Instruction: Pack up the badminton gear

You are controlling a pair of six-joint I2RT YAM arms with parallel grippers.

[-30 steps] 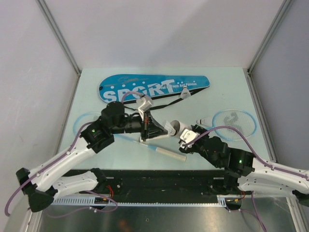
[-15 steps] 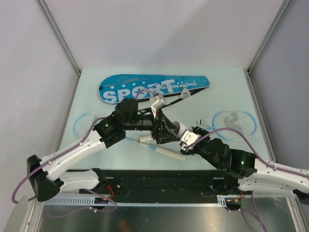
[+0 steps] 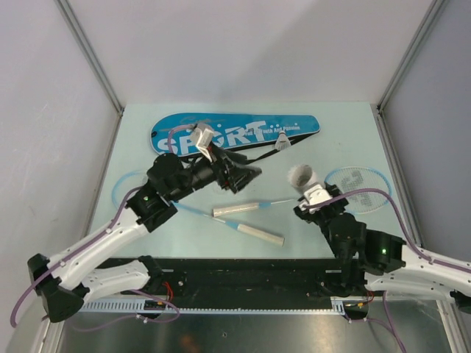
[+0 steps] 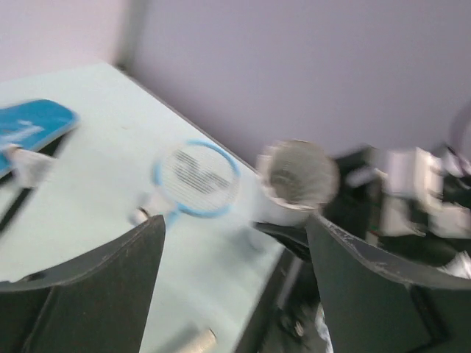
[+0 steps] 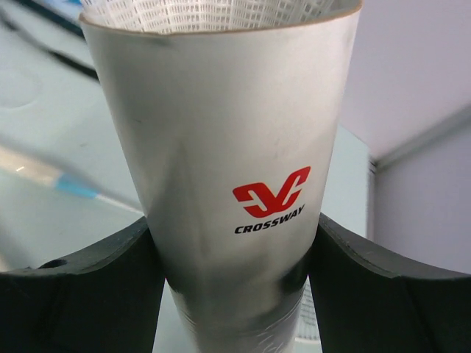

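My right gripper (image 3: 309,195) (image 5: 235,283) is shut on the white cardboard tube (image 3: 300,176) (image 5: 228,147), which stands nearly upright with a white shuttlecock (image 5: 213,13) in its mouth. My left gripper (image 3: 252,175) (image 4: 235,283) hangs open and empty left of the tube (image 4: 294,184). The blue SPORT bag (image 3: 235,132) (image 4: 29,125) lies at the back, with another shuttlecock (image 3: 282,147) by its strap. One racket has its head (image 3: 360,187) (image 4: 197,179) at the right and its handle (image 3: 235,209) mid-table. The other racket's head (image 3: 129,187) is at the left and its handle (image 3: 257,234) is in front.
The two racket shafts cross the middle of the table between the arms. A black rail (image 3: 243,276) runs along the near edge. Grey walls close the table in at the back and on both sides.
My left gripper carried a shuttlecock to the tube's mouth, opened, and drew back up and to the left. My right gripper swung the tube to the right and stood it more upright.
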